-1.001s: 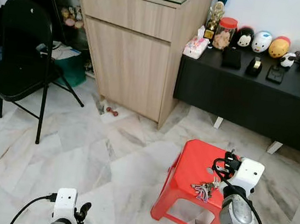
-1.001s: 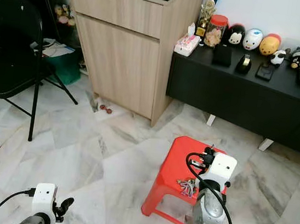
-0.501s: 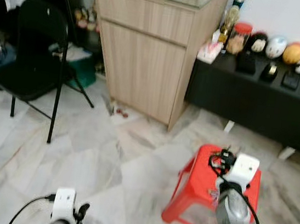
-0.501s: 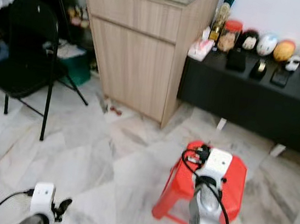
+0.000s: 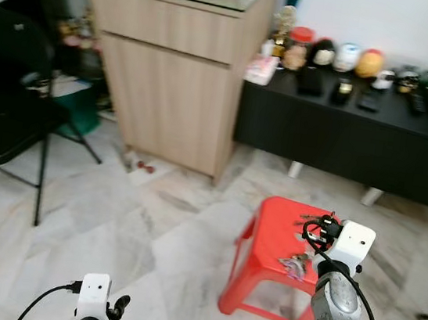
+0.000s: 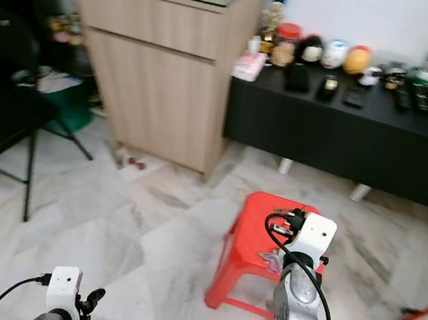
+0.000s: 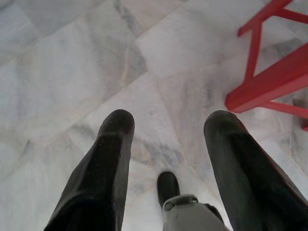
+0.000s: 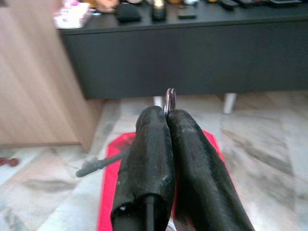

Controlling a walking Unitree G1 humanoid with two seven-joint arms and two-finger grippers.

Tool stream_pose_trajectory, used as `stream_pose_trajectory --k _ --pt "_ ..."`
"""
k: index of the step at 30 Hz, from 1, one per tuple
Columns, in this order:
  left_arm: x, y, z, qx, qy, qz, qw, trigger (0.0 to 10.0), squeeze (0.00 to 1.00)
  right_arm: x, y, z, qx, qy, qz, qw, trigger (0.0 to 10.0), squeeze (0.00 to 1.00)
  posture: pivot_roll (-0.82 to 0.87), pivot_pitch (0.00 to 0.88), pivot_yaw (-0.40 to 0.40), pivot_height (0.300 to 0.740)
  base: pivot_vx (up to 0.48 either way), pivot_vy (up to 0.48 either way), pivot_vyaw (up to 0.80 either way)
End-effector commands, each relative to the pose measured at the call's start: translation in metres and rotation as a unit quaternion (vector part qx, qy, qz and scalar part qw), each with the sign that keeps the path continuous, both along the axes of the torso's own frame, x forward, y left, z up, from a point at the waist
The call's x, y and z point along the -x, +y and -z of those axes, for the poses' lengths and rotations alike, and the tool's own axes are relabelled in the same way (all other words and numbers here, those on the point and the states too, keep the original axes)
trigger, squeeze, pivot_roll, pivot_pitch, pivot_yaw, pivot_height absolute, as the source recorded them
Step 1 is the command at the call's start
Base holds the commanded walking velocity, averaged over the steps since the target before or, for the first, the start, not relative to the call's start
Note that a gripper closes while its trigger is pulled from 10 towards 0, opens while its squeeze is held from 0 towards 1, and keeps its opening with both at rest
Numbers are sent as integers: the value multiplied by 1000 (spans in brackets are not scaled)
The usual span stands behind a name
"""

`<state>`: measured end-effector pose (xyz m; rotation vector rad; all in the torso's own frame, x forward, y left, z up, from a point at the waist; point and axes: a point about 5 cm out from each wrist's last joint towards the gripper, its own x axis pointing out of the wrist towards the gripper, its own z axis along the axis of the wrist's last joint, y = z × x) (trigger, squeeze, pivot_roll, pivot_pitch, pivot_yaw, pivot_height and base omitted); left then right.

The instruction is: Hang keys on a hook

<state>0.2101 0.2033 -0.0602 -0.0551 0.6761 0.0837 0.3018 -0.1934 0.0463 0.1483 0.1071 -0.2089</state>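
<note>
A bunch of keys (image 5: 295,264) lies beside my right arm (image 5: 335,302), on the top of a red plastic stool (image 5: 274,239). In the right wrist view my right gripper (image 8: 166,115) is shut on something: a metal ring (image 8: 170,97) pokes out between the fingertips and one key (image 8: 96,166) sticks out sideways. My left gripper (image 7: 166,127) hangs low and open over the marble floor with nothing between its fingers, and a leg of the red stool (image 7: 269,82) stands close by. The left wrist (image 5: 93,296) shows at the bottom of the left eye view.
A tall wooden cabinet (image 5: 170,75) stands ahead to the left. A low black sideboard (image 5: 358,143) with several trinkets runs along the wall behind the stool. A black folding chair (image 5: 3,112) is at the far left. Marble floor (image 5: 149,230) lies open between them.
The camera has swung, so the whole scene shifted and the chair slid towards the left edge. My right arm stays over the stool with the keys; the left arm still hangs low.
</note>
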Motion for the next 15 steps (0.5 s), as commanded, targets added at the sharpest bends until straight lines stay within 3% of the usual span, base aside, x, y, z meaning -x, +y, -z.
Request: stream_pose_trajectory --k 1,15 --pt "6 2 4 -5 15 -1 1000 10000 0 3 -1 4 0 10 3 1000 10000 0 109 68 -5 740 0 0 -781" --pt "7 0 4 -9 17 11 1000 10000 0 4 4 6 -1 13 -5 1000 10000 0 113 80 0 740 0 0 -781"
